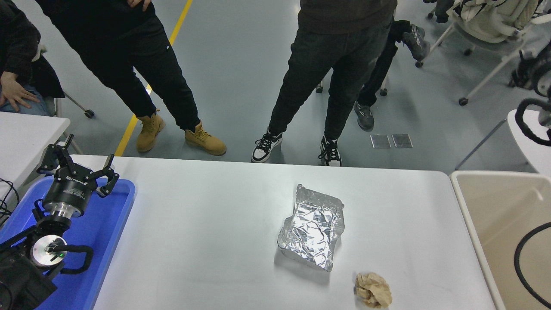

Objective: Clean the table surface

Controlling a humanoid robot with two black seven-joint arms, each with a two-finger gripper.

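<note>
The table surface (206, 241) spans the middle, with a crumpled foil tray (312, 232) lying on it and a paper wad (373, 290) just beside the foil. Left gripper (77, 165) hangs over the blue tray (114, 224) at the table's left end, fingers spread open, holding nothing. Right arm (531, 116) shows at the right edge; its fingers are only partly visible.

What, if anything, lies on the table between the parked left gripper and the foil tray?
Nothing visible. The table surface is bare between the left gripper, open over the blue tray, and the foil tray. The paper wad lies beyond.
</note>
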